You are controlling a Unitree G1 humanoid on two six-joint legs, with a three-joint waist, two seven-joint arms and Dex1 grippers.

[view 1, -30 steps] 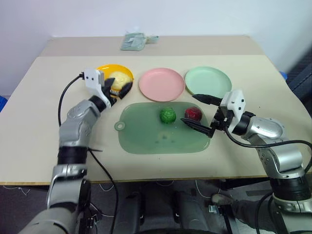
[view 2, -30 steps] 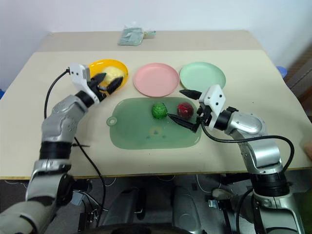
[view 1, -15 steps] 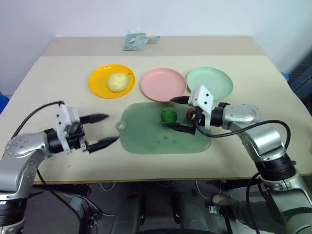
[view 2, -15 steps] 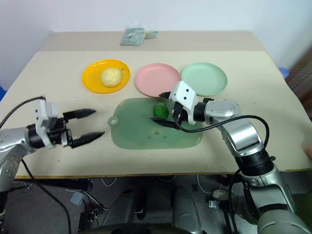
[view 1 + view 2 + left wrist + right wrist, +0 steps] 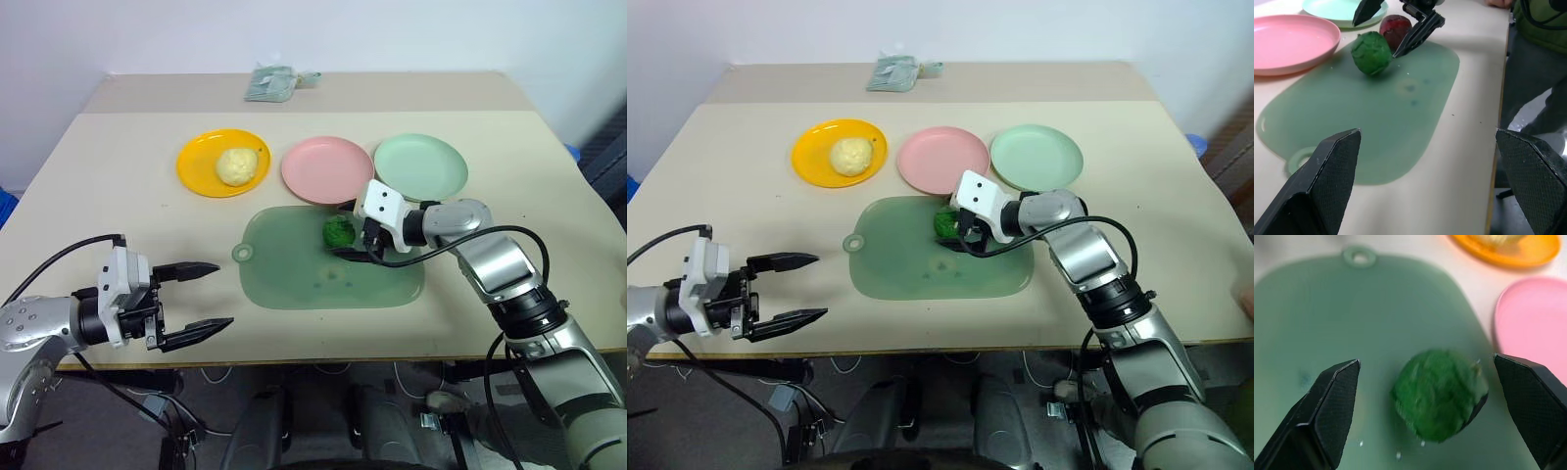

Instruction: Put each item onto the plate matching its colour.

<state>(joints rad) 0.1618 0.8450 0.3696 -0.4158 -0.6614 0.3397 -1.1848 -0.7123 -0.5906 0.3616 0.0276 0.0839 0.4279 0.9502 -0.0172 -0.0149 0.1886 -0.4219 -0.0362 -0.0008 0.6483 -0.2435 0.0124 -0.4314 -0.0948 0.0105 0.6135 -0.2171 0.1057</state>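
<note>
A pale yellow bumpy item [image 5: 238,164] lies on the yellow plate [image 5: 196,168]. The pink plate [image 5: 327,169] and the mint green plate [image 5: 421,164] are bare. On the translucent green mat [image 5: 323,279] a dark green ball [image 5: 1439,392] rests between the open fingers of my right gripper [image 5: 342,230]. The red ball [image 5: 1396,28] sits just to the right of it. Near the table's front left edge, well away from the mat, my left gripper [image 5: 225,294] stands open with nothing in it.
A crumpled pale green packet [image 5: 272,83] lies at the table's far edge. A person in green clothing [image 5: 1542,34] is beyond the table's right edge. The three plates stand in a row just behind the mat.
My left gripper pulled back from the yellow plate to the front left, leaving the yellow item on it. My right gripper slid left past the red ball to straddle the green ball.
</note>
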